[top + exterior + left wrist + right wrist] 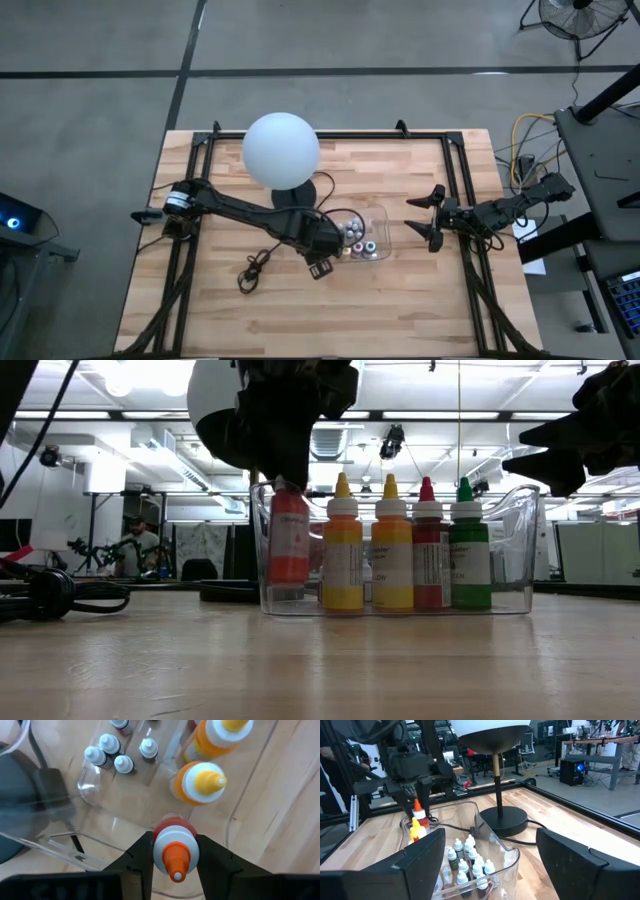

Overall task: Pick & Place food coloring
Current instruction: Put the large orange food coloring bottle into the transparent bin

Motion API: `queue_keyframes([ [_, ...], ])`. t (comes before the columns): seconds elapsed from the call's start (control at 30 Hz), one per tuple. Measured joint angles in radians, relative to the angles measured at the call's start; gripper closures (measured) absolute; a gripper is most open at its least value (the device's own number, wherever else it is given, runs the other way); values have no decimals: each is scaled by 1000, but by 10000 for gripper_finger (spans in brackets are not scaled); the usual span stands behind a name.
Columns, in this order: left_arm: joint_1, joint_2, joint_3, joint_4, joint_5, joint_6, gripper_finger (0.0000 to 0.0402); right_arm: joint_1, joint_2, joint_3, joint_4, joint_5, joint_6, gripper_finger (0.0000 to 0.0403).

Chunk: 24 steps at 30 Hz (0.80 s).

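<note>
Left arm grips an orange bottle inside the clear tray

Near the centre of the high view, the left gripper (335, 243) hangs over the left end of the clear rectangular plastic tray (381, 216), which sits on the pale wooden bench (420, 300). Its jaws are clamped on the neck of a red-orange dropper bottle with an orange tip (174, 851); the left wrist view shows one dark finger on each side of the white collar. In the low view that bottle (288, 538) stands upright at the tray's left end, though I cannot tell whether its base touches the tray floor.

To its right in the low view a row of larger bottles stands inside the tray: two yellow bottles with yellow tips (343, 558), a red bottle (428, 555) and a green bottle (470, 555). Toward the upper left of the left wrist view, several tiny dropper bottles with pale caps (107, 751) cluster in another part of the tray.

At the right of the high view, the right gripper (428, 215) hovers just beside the tray's right end, its jaws standing wide apart and holding nothing.

Above the tray in the high view, a big white globe lamp (281, 149) stands on a black round base, and a black cable (255, 268) trails toward the lower left.
</note>
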Motion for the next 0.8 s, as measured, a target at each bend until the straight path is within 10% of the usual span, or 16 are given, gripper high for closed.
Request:
queue_keyframes([
  [0.8, -4, -2, -45, 77, -38, 24, 306, -1, 0, 0, 0, 0, 0, 99],
])
